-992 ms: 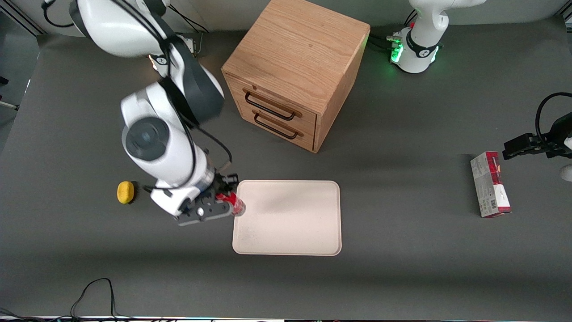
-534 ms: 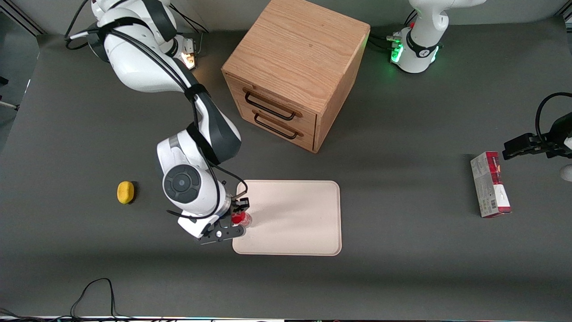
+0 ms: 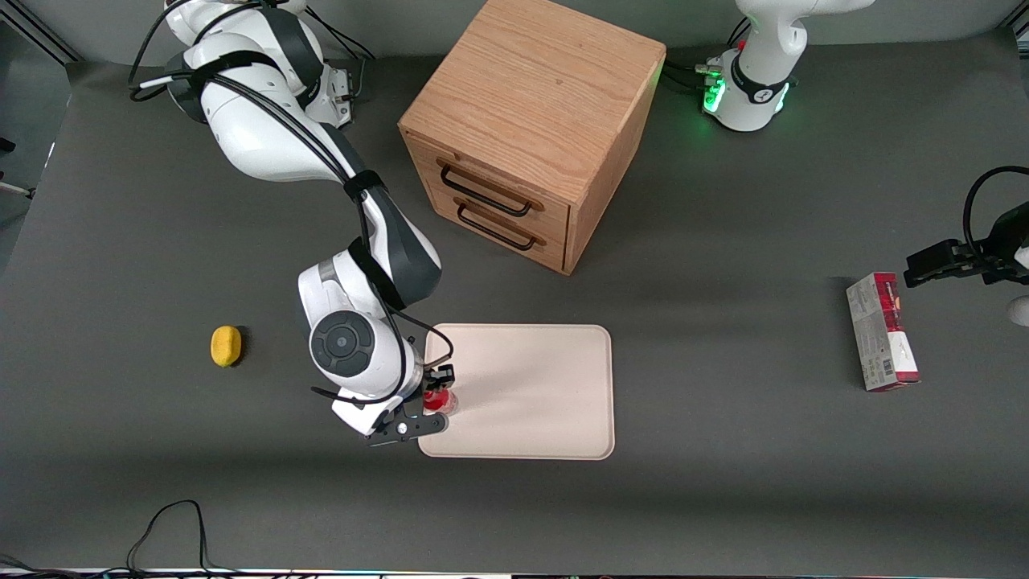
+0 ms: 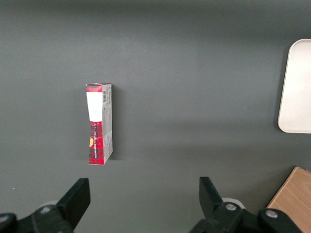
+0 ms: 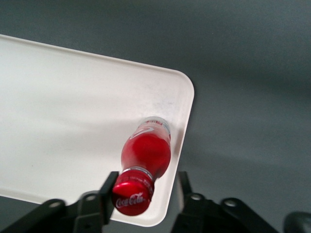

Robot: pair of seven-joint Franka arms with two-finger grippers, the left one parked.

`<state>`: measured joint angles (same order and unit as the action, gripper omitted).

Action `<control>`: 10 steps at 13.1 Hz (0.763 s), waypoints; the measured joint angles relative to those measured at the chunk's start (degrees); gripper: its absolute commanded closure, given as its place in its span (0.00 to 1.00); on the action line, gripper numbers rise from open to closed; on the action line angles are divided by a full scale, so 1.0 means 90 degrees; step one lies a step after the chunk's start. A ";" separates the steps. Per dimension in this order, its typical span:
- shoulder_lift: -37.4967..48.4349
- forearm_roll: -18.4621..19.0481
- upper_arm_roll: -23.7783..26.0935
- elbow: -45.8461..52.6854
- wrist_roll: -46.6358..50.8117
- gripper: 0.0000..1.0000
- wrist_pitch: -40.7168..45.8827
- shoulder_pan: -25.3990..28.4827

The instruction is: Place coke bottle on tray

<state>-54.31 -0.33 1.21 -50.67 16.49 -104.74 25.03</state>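
The coke bottle (image 3: 439, 400) stands upright on the cream-white tray (image 3: 530, 394), close to the tray's rim at the working arm's end and nearer the front camera. In the right wrist view the red bottle (image 5: 148, 153) rests on the tray (image 5: 73, 107) near a rounded corner. My right gripper (image 3: 435, 399) is just above it, open. Its fingers (image 5: 108, 193) flank the red cap with a gap on one side. In the right wrist view the gripper (image 5: 146, 191) straddles the cap.
A wooden two-drawer cabinet (image 3: 530, 121) stands farther from the front camera than the tray. A yellow lemon-like object (image 3: 226, 346) lies toward the working arm's end. A red-and-grey carton (image 3: 882, 330) lies toward the parked arm's end and also shows in the left wrist view (image 4: 99, 124).
The gripper carried the tilted bottle from the tray's edge onto the tray, set it upright, and its fingers have spread off the cap.
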 measured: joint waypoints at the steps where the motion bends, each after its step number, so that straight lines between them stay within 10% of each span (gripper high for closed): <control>1: 0.0001 0.0001 0.0000 0.0034 0.0060 0.00 0.0000 -0.0001; 10: 0.2024 0.0019 -0.0102 0.0367 0.0215 0.00 0.2518 -0.0034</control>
<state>-36.10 -0.15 0.29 -47.36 18.43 -82.09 24.72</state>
